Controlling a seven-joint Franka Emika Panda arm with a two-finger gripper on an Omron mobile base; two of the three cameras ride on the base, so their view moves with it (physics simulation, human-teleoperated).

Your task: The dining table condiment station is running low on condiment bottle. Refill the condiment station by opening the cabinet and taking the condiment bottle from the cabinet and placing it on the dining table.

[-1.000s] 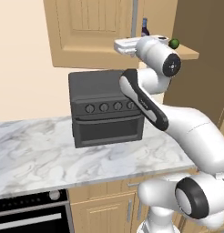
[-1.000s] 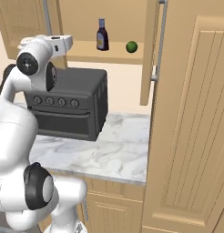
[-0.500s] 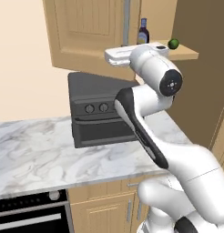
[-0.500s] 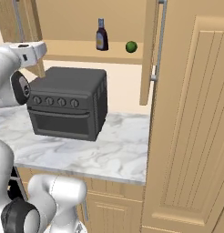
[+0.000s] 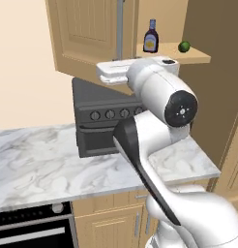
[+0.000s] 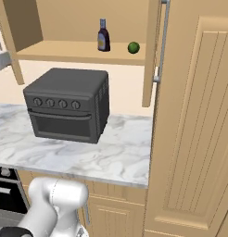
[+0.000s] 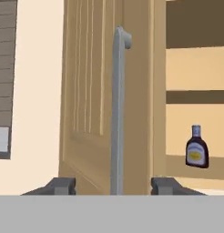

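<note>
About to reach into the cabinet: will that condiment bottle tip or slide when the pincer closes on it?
The condiment bottle stands upright and looks tall for its small base, so a nudge near the narrow neck would probably tip it. Its smooth, rounded brown body may slip; gripping low on the body seems safer. The green fruit beside it would likely roll if bumped.

The condiment bottle (image 7: 196, 148) label shows no legible text.
</note>
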